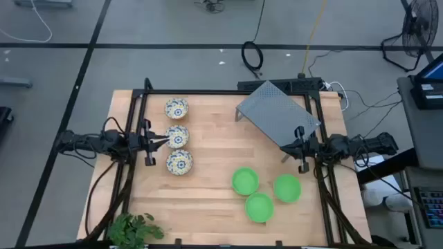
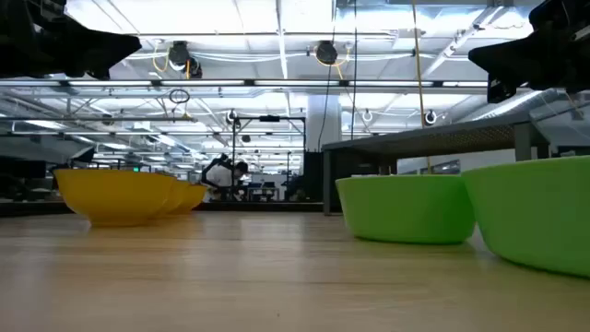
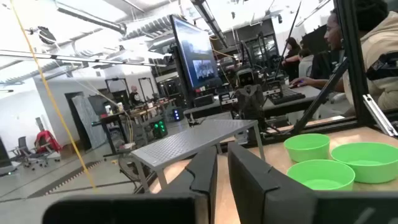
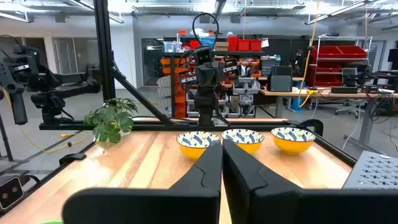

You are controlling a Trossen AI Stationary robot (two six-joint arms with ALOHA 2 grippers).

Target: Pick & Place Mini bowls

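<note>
While parked at the desk's [image 1: 208, 200] left edge, left gripper [image 1: 165, 142] slightly open, fingers just apart, tips just beside the middle one of the three patterned bowls [image 1: 177, 136]. Stacked nowhere: those three sit in a column near the left edge, one [image 1: 176, 108] toward the far left corner, one [image 1: 179, 162] nearer the desk's middle, all upright, openings up, blue-and-yellow flowers inside, yellow outside. Round, so no long axis to speak of.

Right gripper [image 1: 299, 148] clenched, hovering at the right edge, beside the near corner of the grey perforated rack [image 1: 278, 114]. Three green bowls grouped toward the near right part of the desk, in front of that gripper: one [image 1: 245, 181] toward the middle, one [image 1: 286, 187] nearest the right edge, one [image 1: 259, 207] closest to the near edge. All upright, close together, near-touching; cannot tell from above whether rims meet.

Rack tilted across the far right corner, standing on legs between the right gripper and the far edge. Leafy plant [image 1: 133, 229] at the near left corner. Seated person [image 3: 367, 43] visible beyond the desk in the left wrist view.
</note>
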